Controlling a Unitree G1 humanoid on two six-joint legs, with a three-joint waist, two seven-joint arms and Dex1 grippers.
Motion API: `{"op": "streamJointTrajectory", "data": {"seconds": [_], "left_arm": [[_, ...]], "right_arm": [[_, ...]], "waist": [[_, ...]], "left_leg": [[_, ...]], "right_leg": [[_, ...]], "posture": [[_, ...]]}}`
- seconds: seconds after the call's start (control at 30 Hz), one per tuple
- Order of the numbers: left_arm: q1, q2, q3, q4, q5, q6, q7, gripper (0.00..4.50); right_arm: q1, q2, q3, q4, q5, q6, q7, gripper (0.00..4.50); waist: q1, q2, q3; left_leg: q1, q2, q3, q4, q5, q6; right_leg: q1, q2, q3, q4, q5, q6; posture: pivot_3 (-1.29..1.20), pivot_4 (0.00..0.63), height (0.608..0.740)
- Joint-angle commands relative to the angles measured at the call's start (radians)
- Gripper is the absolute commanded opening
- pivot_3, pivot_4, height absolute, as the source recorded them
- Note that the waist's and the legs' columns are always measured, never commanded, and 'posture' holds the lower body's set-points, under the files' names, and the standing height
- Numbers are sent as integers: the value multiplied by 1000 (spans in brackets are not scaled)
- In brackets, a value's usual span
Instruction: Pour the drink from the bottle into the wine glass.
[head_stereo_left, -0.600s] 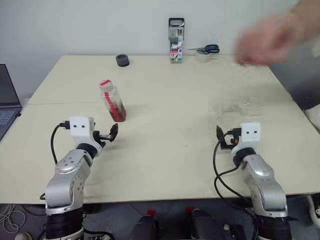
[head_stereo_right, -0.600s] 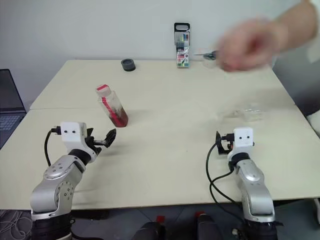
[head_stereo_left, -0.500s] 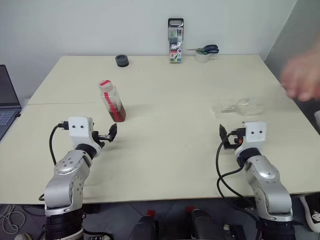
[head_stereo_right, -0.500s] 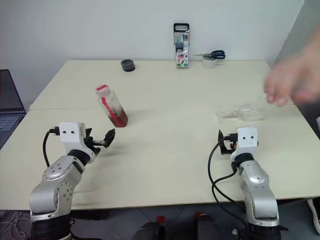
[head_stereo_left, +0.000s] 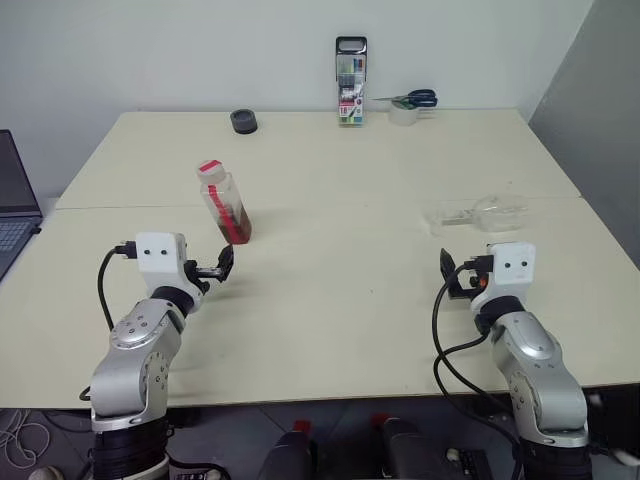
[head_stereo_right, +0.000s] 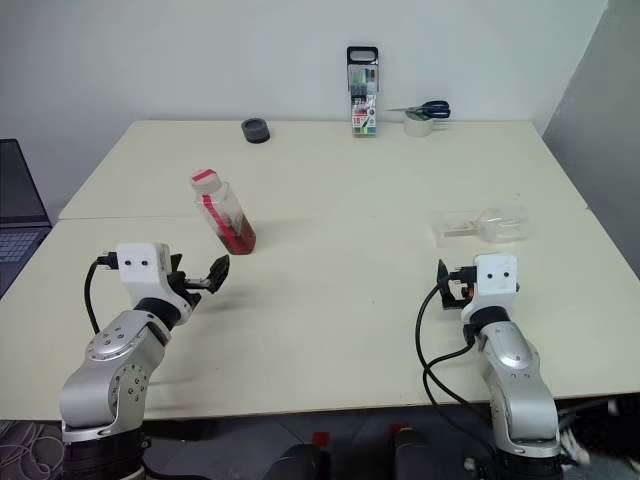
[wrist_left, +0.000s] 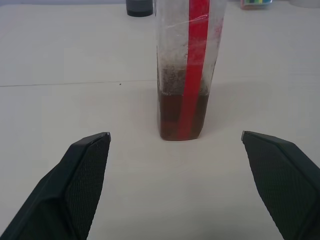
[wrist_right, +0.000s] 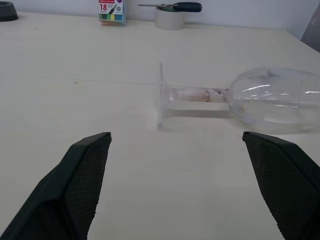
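1. The marker case (wrist_right: 110, 11) at the tabletop's (head_stereo_left: 340, 290) 12 o'clock edge shows "18" on its label; any other writing is perhaps too small to read.
2. The bottle (head_stereo_left: 224, 201) bears a red label strip without readable text, stands at about 10 o'clock and holds the drink (wrist_left: 172, 112) low down.
3. The wine glass (wrist_right: 240, 97) lies on its side at 2 o'clock.
4. The left gripper (wrist_left: 175, 165) has its fingers wide apart, empty, just short of the bottle.
5. The right gripper (wrist_right: 175, 170) is likewise spread, empty, short of the glass.
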Motion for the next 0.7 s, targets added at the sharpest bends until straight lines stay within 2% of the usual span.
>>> {"op": "streamJointTrajectory", "data": {"seconds": [0.03, 0.13, 0.23, 0.5, 0.6, 0.7], "left_arm": [[-7, 1, -5, -46, 5, -3, 11, 4482], [-12, 0, -10, -44, 4, -3, 14, 4482], [-25, -3, -18, -38, 3, -4, 19, 4482], [-75, -3, -28, 20, 12, -28, 15, 4482], [-87, 4, -41, 40, 24, -44, 5, 4482], [-105, -2, -44, 57, 28, -51, 8, 4482]], "right_arm": [[-20, -8, -9, -28, 4, -9, 5, 4500], [-43, -29, 12, -20, 2, -15, 35, 4500], [-107, -76, 42, -12, 46, -5, 134, 4500], [-384, -251, 25, 24, 447, 160, 585, 4500], [-426, -268, 27, 55, 525, 194, 644, 4500], [-448, -267, 56, 57, 540, 196, 664, 4500]], "waist": [[0, 0, 0], [0, 0, 0], [0, 0, 0], [-1, 0, 0], [-1, -1, 0], [1, -1, 0]], "left_leg": [[0, 0, 0, 0, 0, 0], [0, 0, 0, 0, 0, 0], [0, 0, 0, 0, 0, 0], [0, 0, 0, 1, 0, 1], [0, 0, -1, 1, -1, 2], [-1, 0, -1, 1, -1, 2]], "right_leg": [[0, 0, 0, 0, 0, 0], [0, 0, 0, 0, 0, 0], [0, 0, 0, 0, 0, 0], [1, 1, -1, 1, 0, 0], [1, 0, -1, 0, 0, 0], [0, 0, -1, 0, 0, 0]], "posture": [[0, 150, 740], [0, 150, 740], [0, 150, 740], [0, 150, 740], [0, 150, 740], [0, 150, 740]]}}
